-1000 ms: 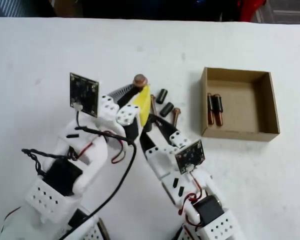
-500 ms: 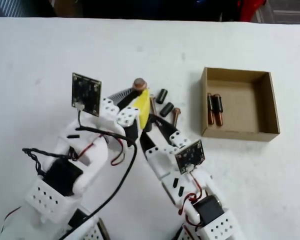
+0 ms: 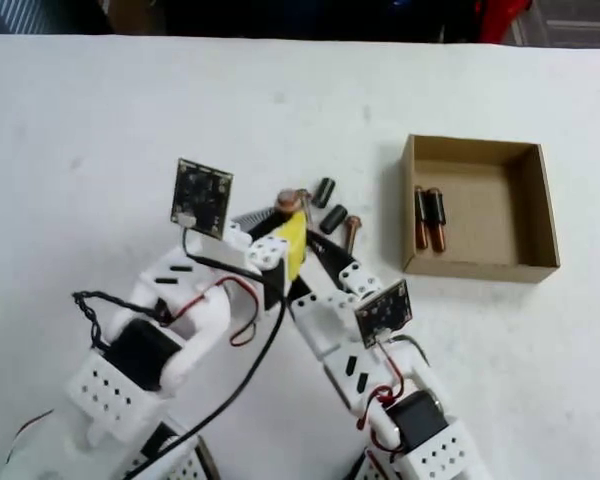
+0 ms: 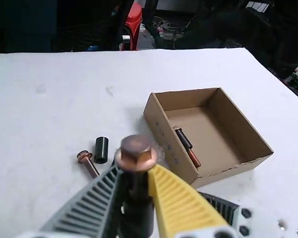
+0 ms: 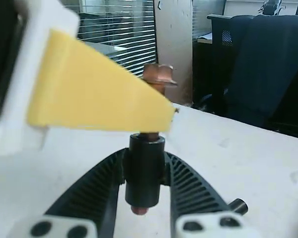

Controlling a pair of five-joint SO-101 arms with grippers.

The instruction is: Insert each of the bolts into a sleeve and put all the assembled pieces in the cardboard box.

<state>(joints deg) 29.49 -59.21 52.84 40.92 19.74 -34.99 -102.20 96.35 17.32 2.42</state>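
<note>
High view: cardboard box (image 3: 486, 190) holds two assembled pieces (image 3: 428, 219), side by side.

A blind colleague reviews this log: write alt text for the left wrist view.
The left tool clamps a copper bolt, its hex head toward the camera. Beyond it on the white table lie a loose bolt and a black sleeve, beside an open cardboard box with a sleeved bolt inside.
</note>
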